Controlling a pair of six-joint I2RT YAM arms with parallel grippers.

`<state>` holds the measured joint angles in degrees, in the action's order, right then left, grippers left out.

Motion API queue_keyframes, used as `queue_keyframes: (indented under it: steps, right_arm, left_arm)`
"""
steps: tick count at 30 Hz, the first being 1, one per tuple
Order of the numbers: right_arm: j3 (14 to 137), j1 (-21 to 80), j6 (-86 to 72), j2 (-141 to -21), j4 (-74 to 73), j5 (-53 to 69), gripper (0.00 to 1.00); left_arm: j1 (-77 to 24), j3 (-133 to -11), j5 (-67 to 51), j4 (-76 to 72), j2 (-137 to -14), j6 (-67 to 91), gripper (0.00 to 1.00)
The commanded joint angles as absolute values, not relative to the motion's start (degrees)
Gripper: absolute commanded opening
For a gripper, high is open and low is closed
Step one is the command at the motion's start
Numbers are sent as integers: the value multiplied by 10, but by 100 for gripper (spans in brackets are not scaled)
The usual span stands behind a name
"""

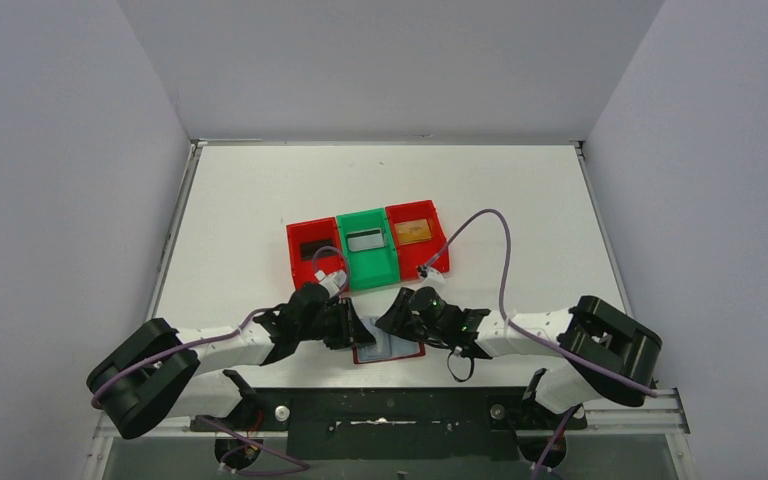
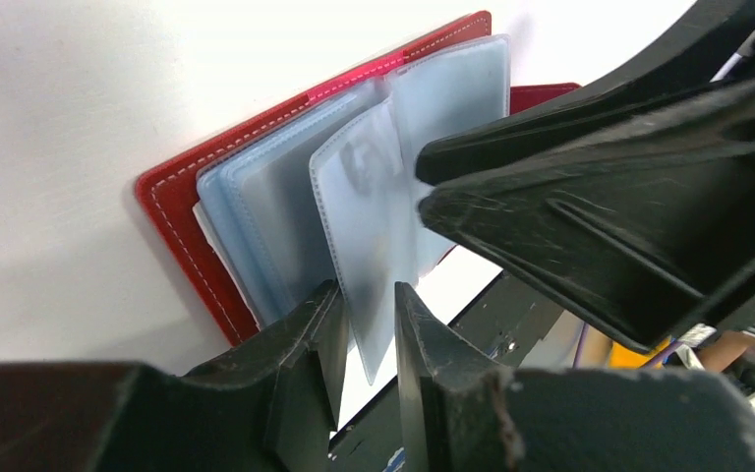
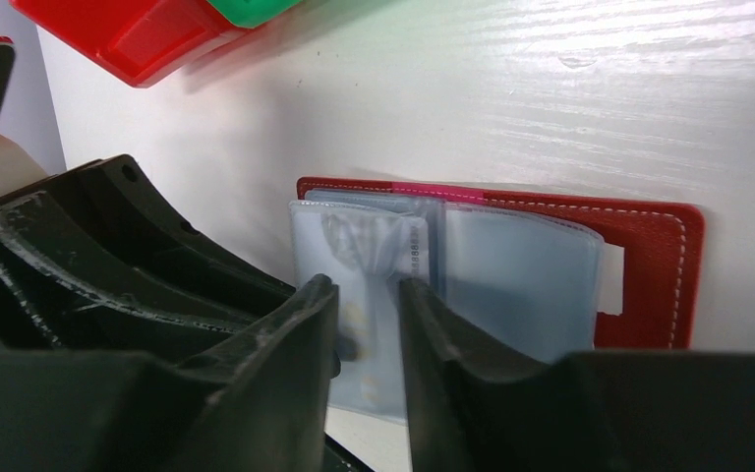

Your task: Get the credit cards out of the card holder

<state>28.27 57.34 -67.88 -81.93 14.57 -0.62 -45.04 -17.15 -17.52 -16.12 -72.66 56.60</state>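
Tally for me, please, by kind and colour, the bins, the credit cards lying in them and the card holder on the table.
Red bins: 2
Green bin: 1
Credit cards lying in the bins: 3 (1 black, 1 silver-grey, 1 gold-tan)
Card holder: 1
Total: 7

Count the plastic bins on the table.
3, in a row: left red bin, middle green bin, right red bin. None looks hidden.
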Motion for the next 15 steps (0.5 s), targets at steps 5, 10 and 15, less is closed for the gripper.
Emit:
queue_keyframes:
  steps: [5,10,15]
  right_arm:
    - [303,576,-670,-720,21,-117,43]
    - [304,584,-651,-733,46,-92,27]
    - [369,609,-614,-791,14,-93,25]
  left_arm:
    - [-454,-188,-162,-179,-712,562,23]
    - [-454,-203,-150,-155,-731,559,4]
    - [-456,-237,-107,-67,-738,535,0]
